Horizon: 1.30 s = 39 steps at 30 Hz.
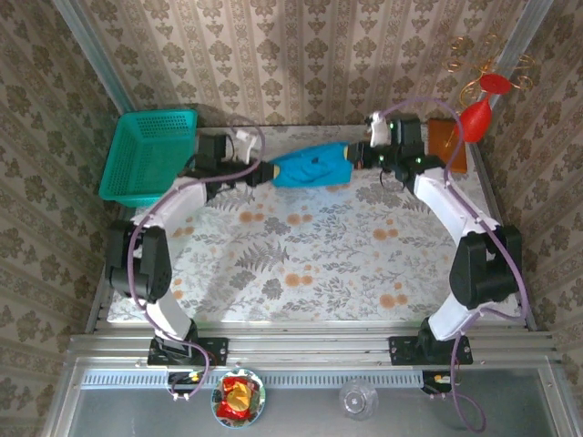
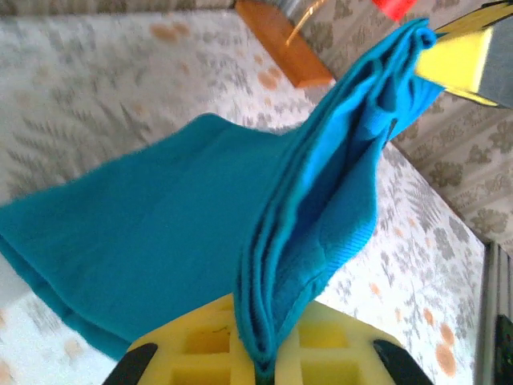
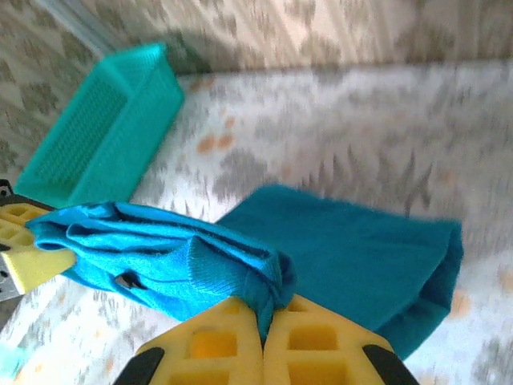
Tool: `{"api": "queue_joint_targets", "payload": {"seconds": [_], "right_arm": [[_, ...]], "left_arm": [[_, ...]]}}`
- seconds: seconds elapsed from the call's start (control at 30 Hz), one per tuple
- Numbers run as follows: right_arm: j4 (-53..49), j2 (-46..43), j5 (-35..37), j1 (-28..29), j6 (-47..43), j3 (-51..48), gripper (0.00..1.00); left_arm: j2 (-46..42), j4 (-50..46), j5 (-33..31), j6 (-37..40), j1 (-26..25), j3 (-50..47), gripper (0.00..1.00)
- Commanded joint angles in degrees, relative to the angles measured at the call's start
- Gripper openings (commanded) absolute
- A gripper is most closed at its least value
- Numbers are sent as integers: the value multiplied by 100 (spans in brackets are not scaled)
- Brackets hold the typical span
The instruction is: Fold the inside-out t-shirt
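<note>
STEP: fold in progress, inside-out t-shirt (image 1: 311, 167) lifted, bunched | LEFT GRIPPER (image 1: 267, 171): jaws clamped tight on one shirt edge | RIGHT GRIPPER (image 1: 355, 157): jaws clamped tight on the opposite edge | SHIRT: stretched between both grippers, loose layer sagging beneath them | NEXT (judgement): lower both grippers together, lay cloth flat on table (image 1: 301, 273), then release.

Beige damask wallpaper (image 1: 301, 55) surrounds a table (image 1: 319, 264) covered in floral-print cloth.
</note>
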Motion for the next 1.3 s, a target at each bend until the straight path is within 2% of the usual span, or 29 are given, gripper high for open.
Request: {"api": "queue_joint_targets", "payload": {"seconds": [0.0, 0.13, 0.17, 0.27, 0.47, 0.6, 0.87, 0.93, 1.07, 1.27], "right_arm": [[223, -773, -228, 214, 7, -899, 0], [54, -1801, 51, 751, 162, -2176, 0], [20, -2006, 121, 907, 241, -2469, 0], [-18, -2444, 234, 1309, 570, -3106, 0], [-123, -2909, 489, 1640, 851, -3521, 0], [-276, -2653, 1020, 1639, 786, -3201, 0], [-1119, -775, 1485, 1546, 584, -1373, 0], [-1315, -378, 1522, 1450, 648, -994, 0], [-1568, 440, 1449, 1240, 770, -396, 0], [-1586, 1422, 1334, 953, 1028, 223, 0]], "left_arm": [[-933, 866, 68, -240, -242, -984, 0], [-1790, 958, -105, -427, -753, -2172, 0], [-1965, 952, -172, -504, -995, -2408, 0], [-2377, 924, -390, -804, -1301, -2994, 0], [-3145, 661, -1375, -1181, -1465, -3631, 0], [-3217, 361, -1812, -1134, -1381, -3530, 2], [-2067, 21, -1354, -786, -824, -2480, 2], [-1721, -110, -1267, -650, -552, -2141, 2], [-703, -501, -712, -432, -272, -1349, 3], [852, -900, -383, -347, -78, -141, 4]]}}
